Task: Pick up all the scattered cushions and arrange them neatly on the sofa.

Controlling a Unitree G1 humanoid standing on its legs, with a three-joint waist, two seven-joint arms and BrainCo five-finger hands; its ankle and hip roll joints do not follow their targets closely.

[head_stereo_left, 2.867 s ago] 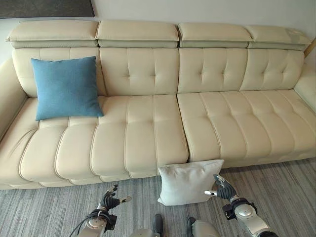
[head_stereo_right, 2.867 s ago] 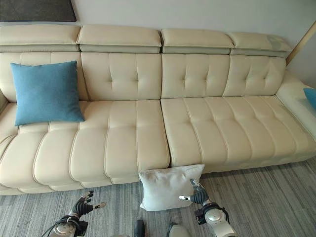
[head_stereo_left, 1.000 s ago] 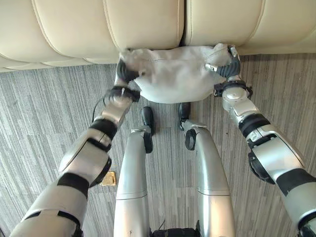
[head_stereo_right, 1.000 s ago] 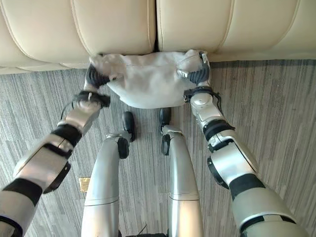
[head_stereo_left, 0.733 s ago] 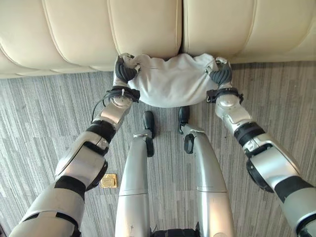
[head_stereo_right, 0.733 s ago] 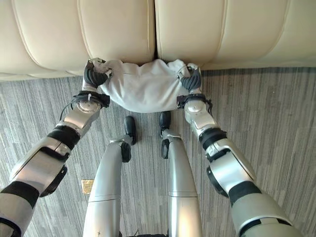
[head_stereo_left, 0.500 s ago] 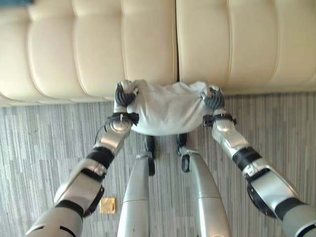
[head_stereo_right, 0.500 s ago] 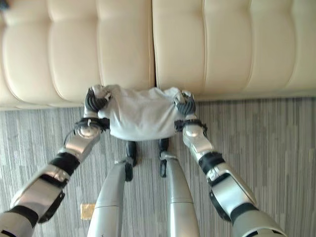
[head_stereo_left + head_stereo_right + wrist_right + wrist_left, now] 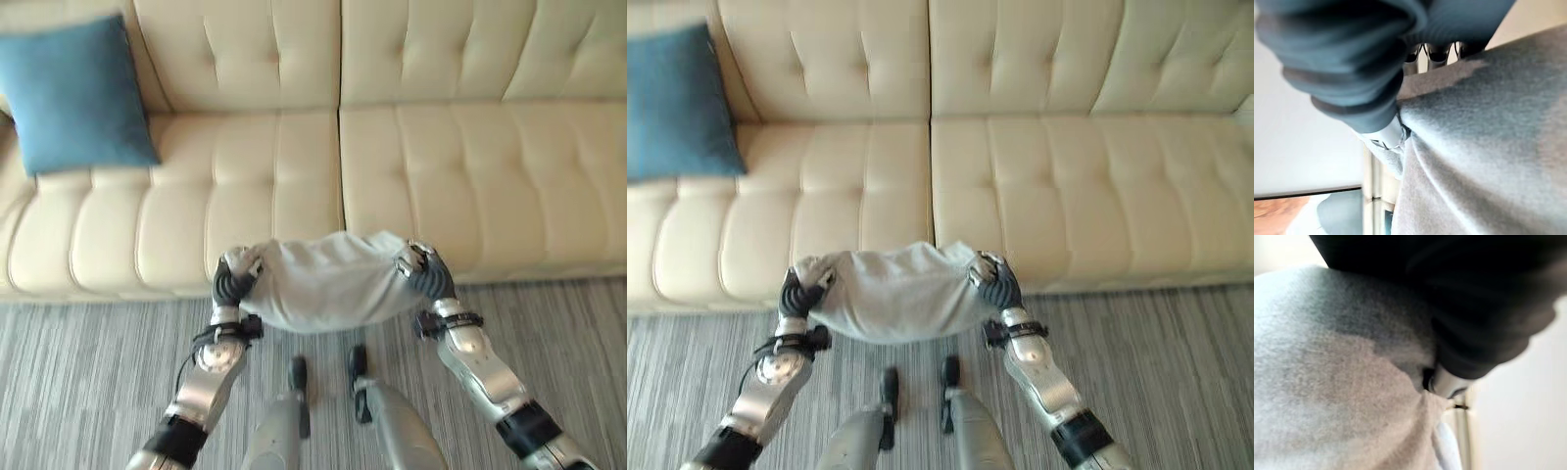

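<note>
Grey cushion (image 9: 333,284) held off the floor between both hands, in front of the sofa's (image 9: 441,176) front edge near the seam between its 2 seats. It sags in the middle and bunches at the held corners: soft, light, no stiffness, cloth not slippery. Judged best held by the 2 upper corners, as now, or under the belly.

Left hand (image 9: 233,281) clenched on the cushion's left corner; right hand (image 9: 423,271) clenched on the right corner.

Blue cushion (image 9: 73,93) upright against the backrest at the sofa's left end. Striped grey carpet (image 9: 78,382) below.

Right wrist view shows fingertips (image 9: 1435,53) pressed into the cloth edge; the eye views show the sofa and where the cushion hangs.
</note>
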